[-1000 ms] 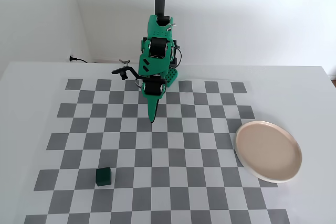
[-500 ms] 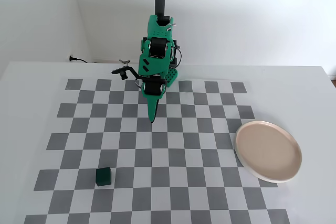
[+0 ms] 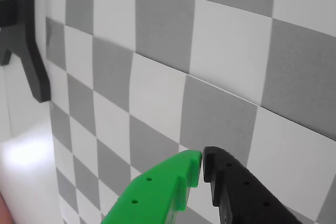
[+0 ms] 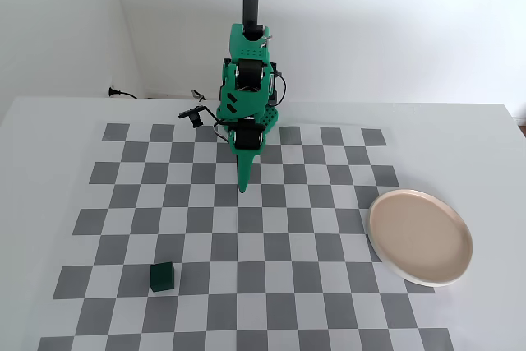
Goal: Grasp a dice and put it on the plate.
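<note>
Claw point(image 3: 202, 163) closed, empty – over checker mat point(image 4: 246, 228), dice point(image 4: 162, 276) lower left, plate point(image 4: 420, 237) right.

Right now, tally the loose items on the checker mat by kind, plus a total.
Dice: 1, dark green, near the mat's front left in the fixed view
Plate: 1, beige-pink, empty, at the mat's right edge
Total: 2

The gripper is shut and holds nothing.

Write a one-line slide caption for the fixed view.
Closed gripper above checkerboard; dice near left, empty plate right.
</note>
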Controlling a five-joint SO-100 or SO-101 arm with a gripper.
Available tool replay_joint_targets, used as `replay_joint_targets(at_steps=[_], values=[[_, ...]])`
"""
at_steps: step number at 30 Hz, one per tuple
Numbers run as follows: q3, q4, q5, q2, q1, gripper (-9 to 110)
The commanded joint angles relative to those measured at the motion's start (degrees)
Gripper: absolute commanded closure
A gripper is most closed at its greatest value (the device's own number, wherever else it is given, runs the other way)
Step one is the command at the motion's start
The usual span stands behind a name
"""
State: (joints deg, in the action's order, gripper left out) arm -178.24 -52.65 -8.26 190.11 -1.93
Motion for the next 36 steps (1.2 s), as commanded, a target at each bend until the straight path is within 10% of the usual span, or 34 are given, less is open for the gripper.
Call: replay_joint_targets(at_steps=[1, 36], values=[[0.97, 3.78, -4.39, 1.05, 1.32, 106], [0.97, 6.68, -79.37, 1.05, 4.75, 96]])
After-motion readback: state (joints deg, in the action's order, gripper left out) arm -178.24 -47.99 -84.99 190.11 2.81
